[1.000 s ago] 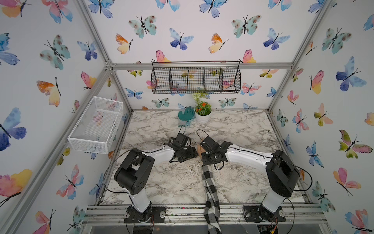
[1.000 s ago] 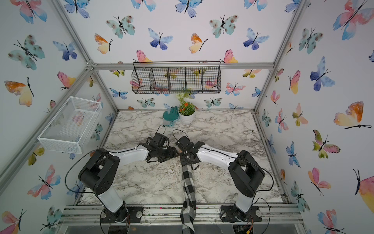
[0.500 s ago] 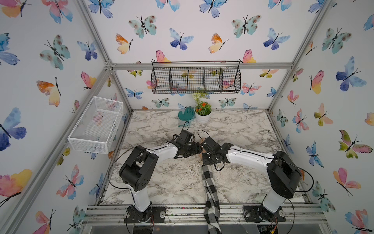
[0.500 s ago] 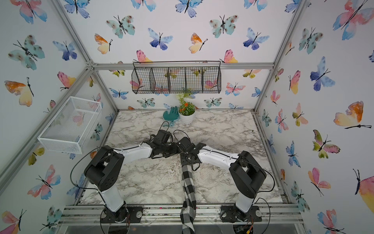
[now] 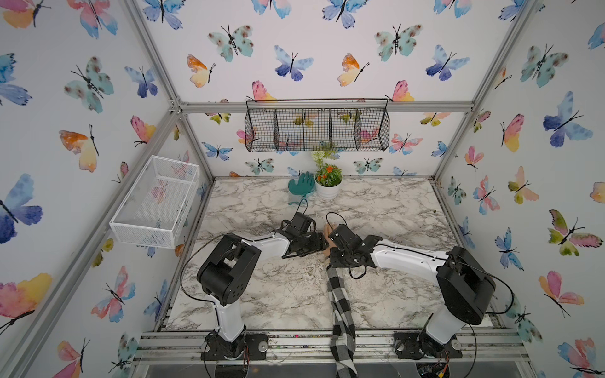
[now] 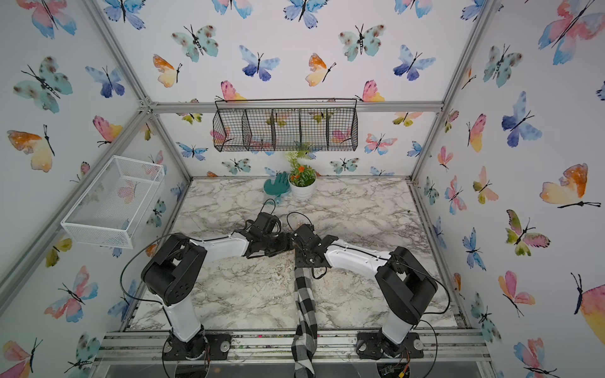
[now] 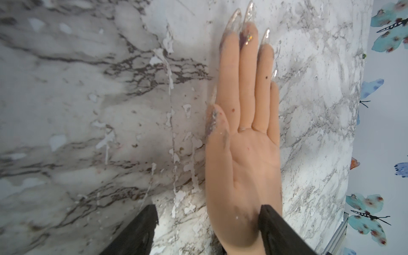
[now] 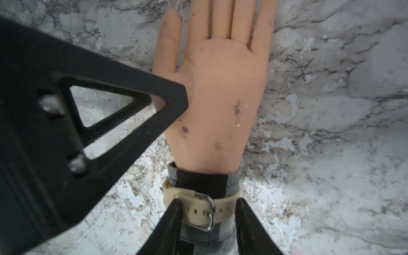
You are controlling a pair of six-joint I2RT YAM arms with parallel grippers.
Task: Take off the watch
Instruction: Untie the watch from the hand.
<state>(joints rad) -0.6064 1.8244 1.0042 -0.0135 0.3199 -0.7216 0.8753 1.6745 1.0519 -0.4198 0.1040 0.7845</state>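
Note:
A mannequin hand lies flat on the marble table, its arm in a black-and-white checked sleeve. The watch shows only as a beige strap with a silver buckle around the sleeved wrist; its case is hidden. My right gripper is open, one finger on each side of the strapped wrist and close against the strap. My left gripper is open too. One of its fingers rests against the heel of the hand; the other is off it, over the table. In both top views the grippers meet over the hand.
A teal hand-shaped stand and a potted plant are at the back of the table. A black wire basket hangs on the back wall and a white one on the left wall. The sleeve runs over the front rail.
My left gripper has moved right, onto the mannequin hand, with its arm stretched further forward. The right arm has stayed over the wrist.

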